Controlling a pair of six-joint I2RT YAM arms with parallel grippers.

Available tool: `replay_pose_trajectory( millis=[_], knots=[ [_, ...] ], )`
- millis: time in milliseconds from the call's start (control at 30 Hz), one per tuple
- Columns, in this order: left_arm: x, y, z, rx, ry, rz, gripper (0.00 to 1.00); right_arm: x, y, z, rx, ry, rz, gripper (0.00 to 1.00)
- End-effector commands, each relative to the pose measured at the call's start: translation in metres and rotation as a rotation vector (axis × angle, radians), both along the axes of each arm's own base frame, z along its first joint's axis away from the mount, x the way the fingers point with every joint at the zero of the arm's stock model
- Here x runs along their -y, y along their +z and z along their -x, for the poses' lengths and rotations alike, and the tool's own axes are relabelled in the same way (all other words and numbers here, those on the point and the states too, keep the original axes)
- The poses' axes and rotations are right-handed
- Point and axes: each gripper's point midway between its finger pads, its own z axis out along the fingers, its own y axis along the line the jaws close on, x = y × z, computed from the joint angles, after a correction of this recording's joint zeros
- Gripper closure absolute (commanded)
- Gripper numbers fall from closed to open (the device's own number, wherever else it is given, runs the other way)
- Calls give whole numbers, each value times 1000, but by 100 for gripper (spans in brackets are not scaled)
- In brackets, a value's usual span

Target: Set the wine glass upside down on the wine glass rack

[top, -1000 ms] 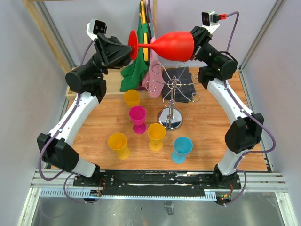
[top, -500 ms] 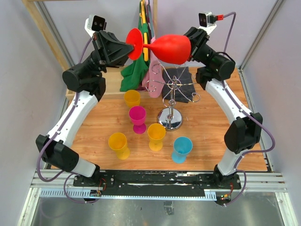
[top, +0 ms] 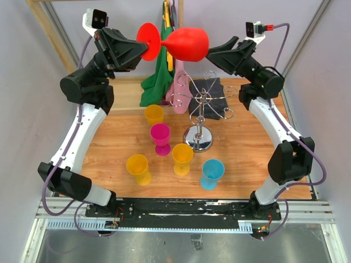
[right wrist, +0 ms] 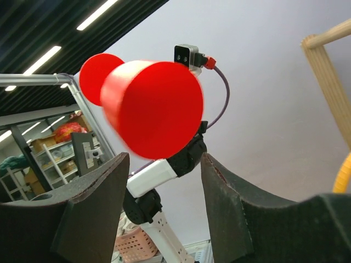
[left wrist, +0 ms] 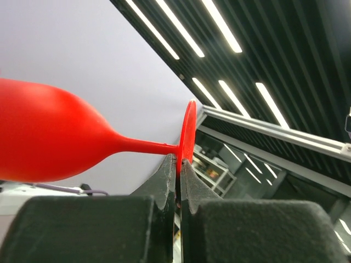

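Observation:
The red wine glass (top: 185, 44) lies on its side high above the table, its bowl pointing right. My left gripper (top: 142, 49) is shut on the rim of its round foot (left wrist: 187, 130), and the closed fingertips (left wrist: 171, 164) pinch that thin disc from below. My right gripper (top: 211, 53) stands open just right of the bowl and apart from it. In the right wrist view the bowl (right wrist: 153, 107) hangs above and beyond the spread fingers (right wrist: 98, 203). The chrome wine glass rack (top: 201, 104) stands below on its domed base (top: 198, 140).
Several plastic cups stand to the left of and in front of the rack: yellow (top: 154, 114), magenta (top: 160, 137), orange (top: 182, 158), yellow (top: 138, 167), blue (top: 211, 173). Green (top: 156, 82) and pink (top: 178, 94) cloths hang behind. A dark cloth (top: 217, 97) lies behind the rack.
My right gripper has opened, let go of the bowl and drawn back to the right. My left gripper has shut on the foot and carried the glass up and slightly left.

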Motion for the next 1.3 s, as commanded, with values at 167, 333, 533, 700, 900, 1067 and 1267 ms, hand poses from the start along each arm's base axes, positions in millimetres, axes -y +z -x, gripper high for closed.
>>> replay_pose_trajectory(
  millis=[167, 333, 533, 700, 900, 1067, 1267],
  knots=[
    [-34, 8, -6, 29, 287, -111, 100, 55, 8, 7, 29, -204, 30, 45],
    [-37, -25, -46, -89, 479, -256, 100, 63, 3, 16, 44, -338, 149, 45],
    [-50, -62, -76, -188, 649, -382, 100, 66, -6, 32, 64, -480, 280, 45],
    [-58, -105, -97, -270, 753, -508, 100, 68, -8, 45, 73, -502, 305, 45],
    [-60, -147, -107, -341, 765, -590, 100, 70, -8, 49, 75, -522, 314, 46],
    [-58, -173, -115, -379, 748, -629, 100, 70, -6, 52, 77, -523, 311, 46],
    [-43, -198, -121, -408, 690, -674, 100, 71, -9, 50, 63, -529, 320, 46]
  ],
)
